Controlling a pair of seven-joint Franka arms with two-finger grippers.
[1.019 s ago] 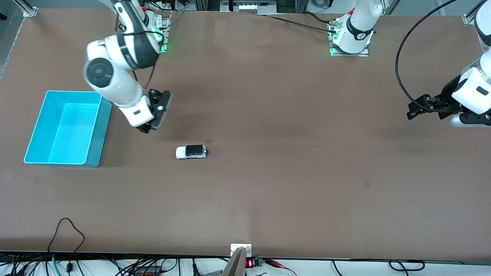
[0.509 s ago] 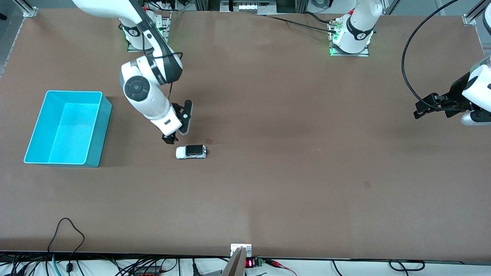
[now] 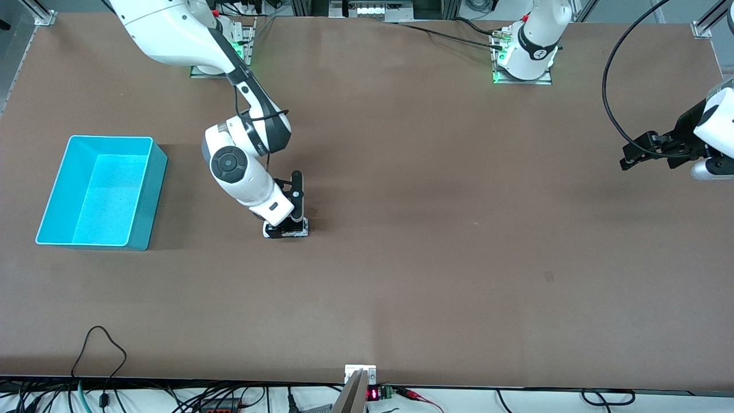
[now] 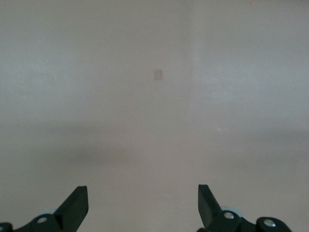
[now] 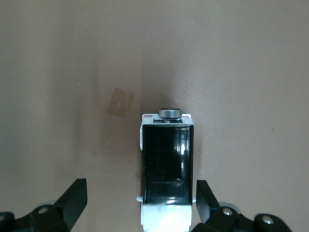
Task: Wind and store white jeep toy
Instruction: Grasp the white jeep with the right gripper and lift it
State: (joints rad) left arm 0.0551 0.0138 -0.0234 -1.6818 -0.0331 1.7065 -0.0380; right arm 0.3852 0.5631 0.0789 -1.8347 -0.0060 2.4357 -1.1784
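Brown table [image 3: 436, 189] fills nearly the whole front view, edge to edge.

Right arm [image 3: 229, 103]: enters from its base at upper left of the front view and reaches down toward centre-left. Its gripper sits just above the toy.

Turquoise bin [image 3: 51, 192]: left side of the front view, mid-height, toward the right arm's end of the table. Open top, nothing visible inside. Well apart from the toy.

Left arm [image 3: 708, 123]: only the forearm shows at the right edge of the front view, with a black cable looping above it. This arm waits.

Left gripper [image 3: 633, 158]: at the right edge, mid-upper height, over bare table at the left arm's end. Fingers spread wide; in the left wrist view [image 4: 142, 205] the two dark tips stand far apart with only tabletop between them.

Right gripper [image 3: 287, 226]: directly over the white jeep toy, low above it. Fingers spread; in the right wrist view [image 5: 140, 200] one tip stands on each side of the toy body, with a gap on each side, not pinching.

White jeep toy [image 3: 269, 230]: on the table, centre-left of the front view, largely covered by the gripper. Right wrist view [image 5: 166, 164] shows the glossy black roof panel, white body, and a grey round knob at one end.

Small tan patch [image 5: 120, 102]: on the table near the toy.
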